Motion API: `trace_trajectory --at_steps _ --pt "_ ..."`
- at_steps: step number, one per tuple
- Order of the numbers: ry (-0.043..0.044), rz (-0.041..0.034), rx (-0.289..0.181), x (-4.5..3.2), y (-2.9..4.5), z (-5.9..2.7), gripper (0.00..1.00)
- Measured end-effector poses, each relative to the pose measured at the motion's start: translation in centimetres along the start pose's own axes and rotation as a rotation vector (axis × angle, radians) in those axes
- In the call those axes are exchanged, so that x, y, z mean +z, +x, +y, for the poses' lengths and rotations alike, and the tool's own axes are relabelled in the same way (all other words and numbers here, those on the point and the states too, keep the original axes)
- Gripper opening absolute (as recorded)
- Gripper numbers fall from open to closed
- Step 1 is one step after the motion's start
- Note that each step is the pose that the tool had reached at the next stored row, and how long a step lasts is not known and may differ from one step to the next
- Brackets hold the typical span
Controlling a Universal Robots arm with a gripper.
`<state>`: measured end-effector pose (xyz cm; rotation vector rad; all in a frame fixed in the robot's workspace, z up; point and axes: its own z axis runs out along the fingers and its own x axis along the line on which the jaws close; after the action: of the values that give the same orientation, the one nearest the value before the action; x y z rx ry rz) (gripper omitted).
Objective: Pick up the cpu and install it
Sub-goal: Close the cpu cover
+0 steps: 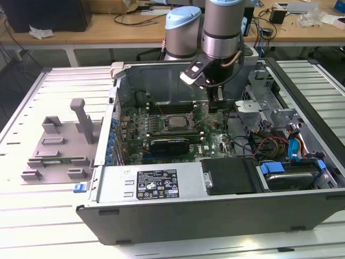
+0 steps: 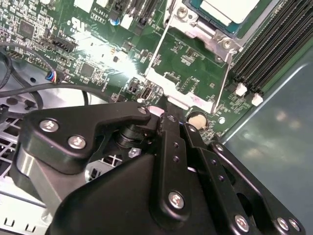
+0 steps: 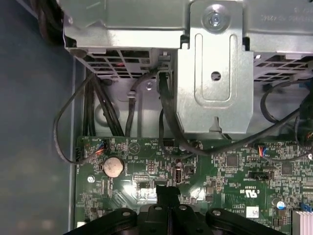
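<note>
Starting at the wrist, we noted the pincer [image 2: 177, 122] pressed together, with nothing that we could see pinched in it. In the second wrist view its tip hung low over the green motherboard [image 2: 98, 58], just beside the free edge of a silver retention frame [image 2: 168, 83] and near a coin cell [image 2: 195, 119]. Whether tip and frame touched, we could not tell. Beyond the frame, the cpu [image 2: 230, 9] lay flat in its socket [image 2: 193, 29], silvery top up, apart from the pincer. The frame looked to us raised off the socket rather than folded over the chip, though the angle left that uncertain. Past the socket ran the black memory slots [image 2: 266, 54].

We judged the step in hand to be securing the seated chip. To do it well: press on the frame's edge only, slow and square. Keep off the chip's top, and stay clear of the black cables [image 3: 168, 122] draped from the metal bracket [image 3: 215, 83] close by.

In the exterior view the arm [image 1: 221, 32] reached down into the open computer case [image 1: 215, 208], the pincer toward the exterior view's right of the socket. Farther off, toward the exterior view's left, a grey tray [image 1: 54, 145] sat on the slatted surface [image 1: 32, 226], well apart from the chip.
</note>
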<state>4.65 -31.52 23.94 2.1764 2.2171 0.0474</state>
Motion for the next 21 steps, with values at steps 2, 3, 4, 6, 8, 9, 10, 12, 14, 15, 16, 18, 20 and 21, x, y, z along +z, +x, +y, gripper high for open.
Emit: trace_trajectory --at_steps 2,3,4,6,8,9,10,12,14,15,16,18,20,21 --pt "-0.0009 0.0001 0.001 -0.01 0.07 -0.26 0.11" --pt "-0.0017 0.0001 0.001 -0.01 0.09 -0.38 0.11" --pt "-0.0036 -0.0001 0.002 -0.03 0.14 -0.63 0.11" --pt "-0.0099 -0.0002 0.004 -0.06 0.32 -1.29 0.11" --pt "-0.0159 -0.0006 0.007 -0.10 0.55 -1.85 0.11" --pt "-0.0183 -0.0007 0.008 -0.11 0.66 -2.14 0.11" --pt "-0.0193 -0.0008 0.010 -0.12 0.73 -2.32 0.11" --pt "-0.0222 -0.0010 0.013 -0.14 0.86 -2.65 0.11" --pt "-0.0250 -0.0012 0.016 -0.15 1.00 -2.93 0.11" --pt "-0.0262 -0.0013 0.017 -0.16 1.05 -3.04 0.11" --pt "-0.0274 -0.0014 0.018 -0.17 1.09 -3.15 0.11" --pt "-0.0304 -0.0015 0.021 -0.18 1.18 -3.40 0.11" --pt "-0.0373 -0.0017 0.025 -0.20 1.26 -4.01 0.11" --pt "-0.0389 -0.0017 0.026 -0.21 1.27 -4.20 0.11"
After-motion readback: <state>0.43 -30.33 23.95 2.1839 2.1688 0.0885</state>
